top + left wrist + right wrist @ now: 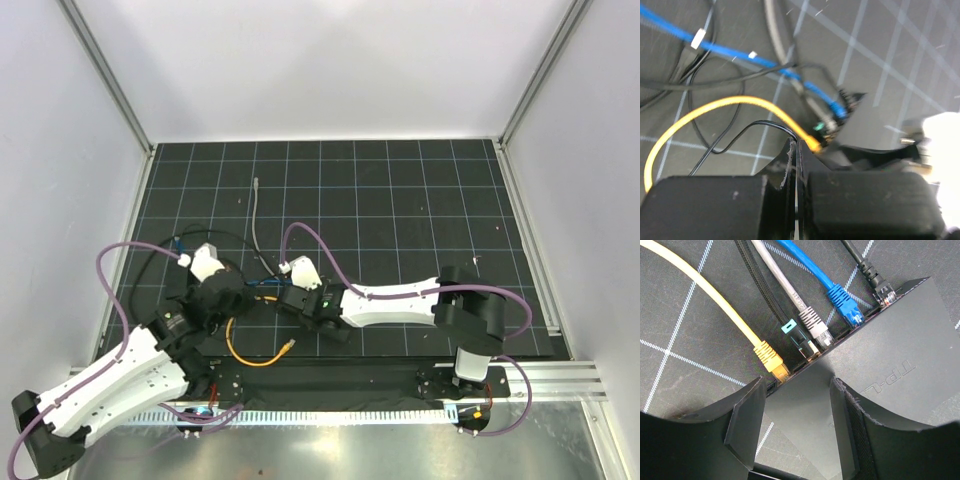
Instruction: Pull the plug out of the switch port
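- Black gridded tabletop (400, 200) is filling the top view, with the switch (880, 370) hiding under your arms.
- Both wrist views are showing the yellow plug (769, 359) sitting in its switch port (784, 374); your right hand (797, 385) is straddling the switch, released.
- Your left hand (796, 150) is lying clenched.

Even, bright light; left wrist view blurred, right wrist sharp.

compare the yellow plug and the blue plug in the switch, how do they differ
Colour: the yellow plug has a yellow boot, the blue plug a blue one. Place: the yellow plug ends the row on the switch; the blue plug sits between the grey plug and the black plug. Both are seated in ports.
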Robot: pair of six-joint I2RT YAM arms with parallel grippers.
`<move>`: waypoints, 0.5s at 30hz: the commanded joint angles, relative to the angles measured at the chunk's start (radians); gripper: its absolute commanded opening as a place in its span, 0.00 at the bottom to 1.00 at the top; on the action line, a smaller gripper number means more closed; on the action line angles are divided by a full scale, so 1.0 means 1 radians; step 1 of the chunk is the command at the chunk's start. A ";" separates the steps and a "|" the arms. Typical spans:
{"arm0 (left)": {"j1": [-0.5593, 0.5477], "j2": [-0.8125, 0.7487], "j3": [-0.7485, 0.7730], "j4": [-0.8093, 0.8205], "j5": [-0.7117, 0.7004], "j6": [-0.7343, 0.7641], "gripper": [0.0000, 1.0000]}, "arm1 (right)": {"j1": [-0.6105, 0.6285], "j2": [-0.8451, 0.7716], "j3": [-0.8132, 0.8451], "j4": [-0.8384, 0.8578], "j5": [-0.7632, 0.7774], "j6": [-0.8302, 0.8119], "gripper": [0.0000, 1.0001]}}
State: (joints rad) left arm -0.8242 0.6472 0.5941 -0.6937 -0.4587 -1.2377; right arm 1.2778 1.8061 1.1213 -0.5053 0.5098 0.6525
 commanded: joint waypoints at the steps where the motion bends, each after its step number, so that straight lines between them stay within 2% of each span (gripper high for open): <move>1: 0.002 0.025 -0.056 -0.013 0.017 -0.048 0.00 | 0.005 0.102 -0.071 -0.093 -0.277 0.081 0.60; 6: 0.007 -0.001 -0.128 0.002 0.035 -0.109 0.00 | 0.006 0.079 -0.075 -0.085 -0.289 0.075 0.60; 11: 0.019 0.048 -0.103 -0.032 0.043 -0.085 0.01 | 0.005 0.067 -0.080 -0.079 -0.301 0.062 0.61; 14: 0.036 0.097 -0.059 -0.041 0.057 -0.037 0.07 | 0.006 0.047 -0.090 -0.067 -0.310 0.053 0.61; 15: 0.045 0.112 -0.045 -0.046 0.075 -0.011 0.12 | 0.005 0.041 -0.092 -0.064 -0.315 0.050 0.61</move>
State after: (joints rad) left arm -0.7986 0.7223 0.4854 -0.7238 -0.3965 -1.3029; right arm 1.2743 1.7687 1.1141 -0.4980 0.4358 0.6518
